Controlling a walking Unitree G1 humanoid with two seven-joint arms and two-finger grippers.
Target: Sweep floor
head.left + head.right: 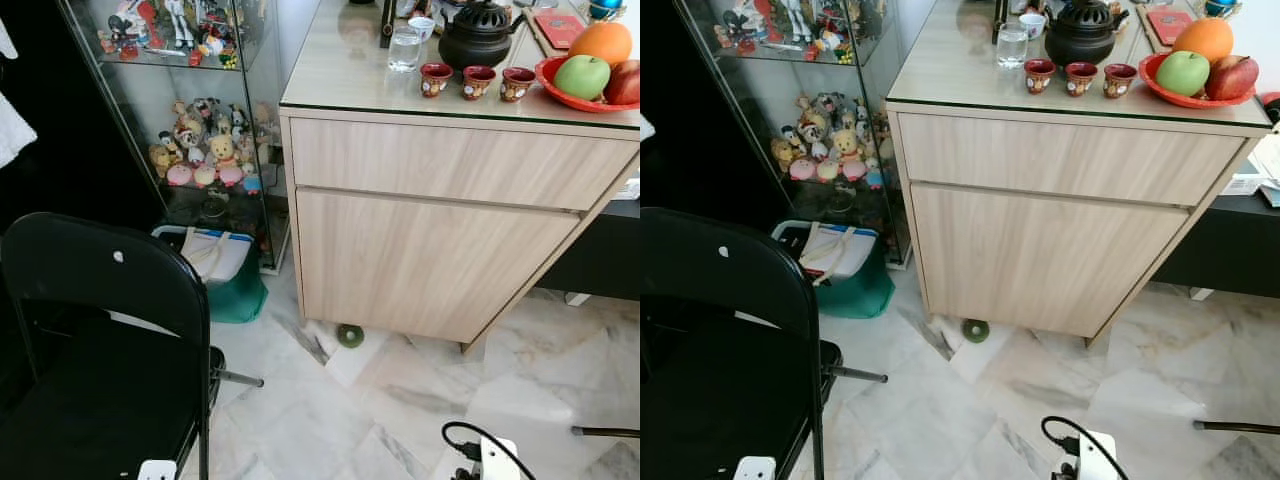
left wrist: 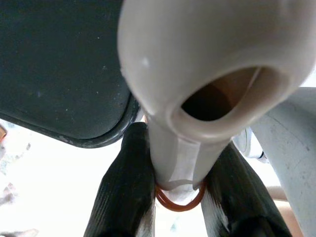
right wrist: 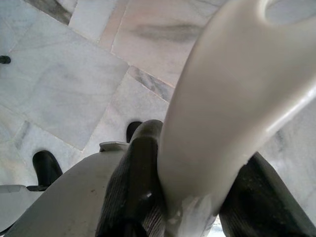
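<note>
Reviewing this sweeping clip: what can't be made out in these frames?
- Left end effector: shut on a cream handle; its far end is cut off by the wrist view's edge.
- Right end effector: shut on a cream handle, likewise cut off.
- Small green thing on the floor beside the cabinet: too small to identify.
- Chair hides the floor behind it.

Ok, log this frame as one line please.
task: sweep floor | left hand: shut on cream handle | right hand: shut on cream handle | ahead: wooden cabinet, green ring on floor | left: black chair
</note>
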